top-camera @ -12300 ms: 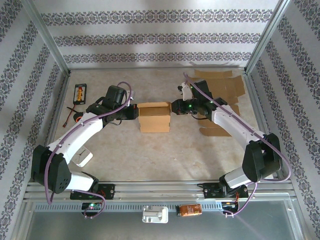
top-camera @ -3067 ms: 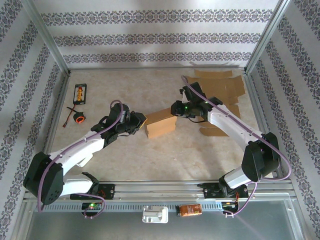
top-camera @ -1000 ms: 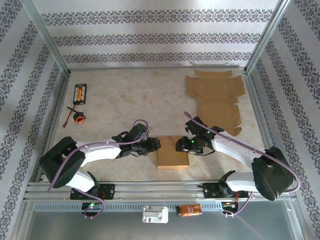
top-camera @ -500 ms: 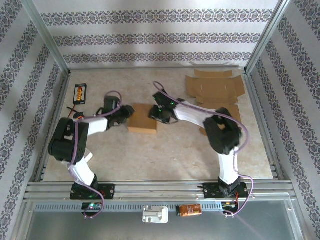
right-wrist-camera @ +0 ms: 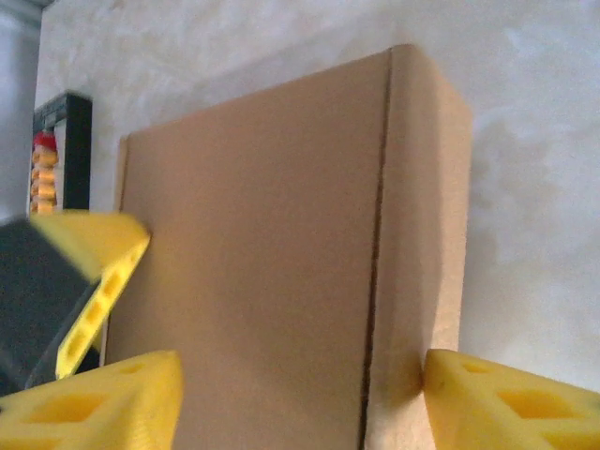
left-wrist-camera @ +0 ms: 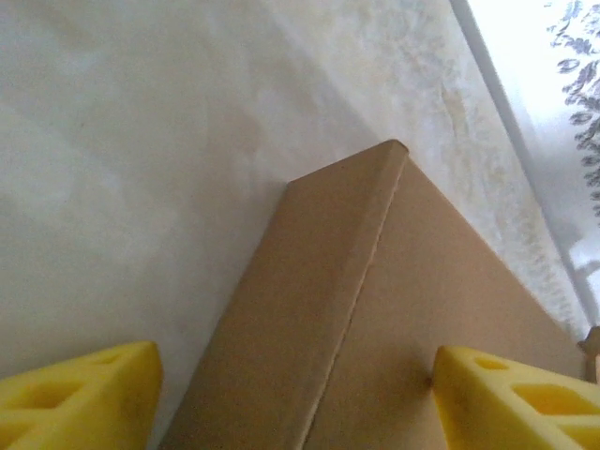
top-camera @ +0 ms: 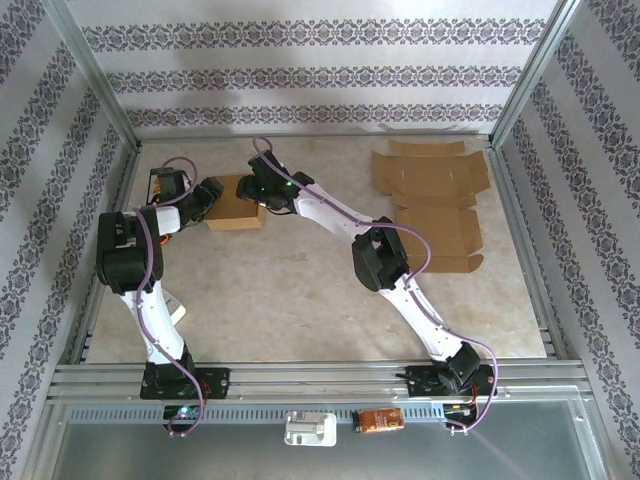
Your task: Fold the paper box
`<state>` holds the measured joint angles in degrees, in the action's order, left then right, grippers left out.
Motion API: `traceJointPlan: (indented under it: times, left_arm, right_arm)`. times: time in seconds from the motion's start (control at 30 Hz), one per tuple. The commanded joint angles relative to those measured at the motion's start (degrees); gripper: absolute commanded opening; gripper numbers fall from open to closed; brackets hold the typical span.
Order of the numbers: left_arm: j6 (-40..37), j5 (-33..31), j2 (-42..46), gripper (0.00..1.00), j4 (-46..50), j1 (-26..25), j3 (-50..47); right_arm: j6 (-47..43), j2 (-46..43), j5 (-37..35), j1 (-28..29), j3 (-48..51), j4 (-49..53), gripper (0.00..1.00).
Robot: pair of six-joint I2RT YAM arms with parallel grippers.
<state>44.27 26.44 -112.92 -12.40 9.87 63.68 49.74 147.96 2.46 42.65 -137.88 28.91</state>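
Top external shows paper box (top-camera: 232, 208) near far-left table (top-camera: 300, 300) edge.

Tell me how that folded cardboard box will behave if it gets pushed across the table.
The box probably slides easily, since it sits flat on the smooth table. Being thin cardboard, it looks light, so it may skid or turn. Its creased walls could dent under a hard squeeze.
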Motion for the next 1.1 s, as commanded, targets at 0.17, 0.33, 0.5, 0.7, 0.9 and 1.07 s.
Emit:
traceJointPlan:
  times: [0.17,0.33,0.5,0.7,0.9,1.07]
  left_arm:
    - [-5.49,-6.25,17.31,0.87,9.94,-0.46,-1.4]
    - [-4.91,-10.17,23.5,0.87,13.4,-13.58,0.13]
    - [-5.92,-8.66,17.47,0.88,10.5,-31.14,7.25]
    - [-7.58,4.74,11.65,0.97,0.93,-43.09,10.32]
    - [-9.81,3.88,13.98,1.0,2.16,-47.73,6.24]
    - [-10.03,2.73,16.46,1.0,2.25,-48.01,2.01]
  right_arm:
    - [-18.25,-34.45,0.6,-10.67,29.05,-3.76,0.98]
    - [-35.43,-47.84,8.07,-27.93,43.29,2.03,0.98]
    - [-43.71,-41.26,2.13,-44.55,35.79,13.94,0.98]
    - [-43.18,-23.89,-6.22,-53.57,19.76,16.63,0.98]
    - [-43.18,-9.66,-10.45,-56.97,3.4,20.69,0.98]
    - [-41.16,2.46,1.34,-60.43,-12.64,29.55,0.98]
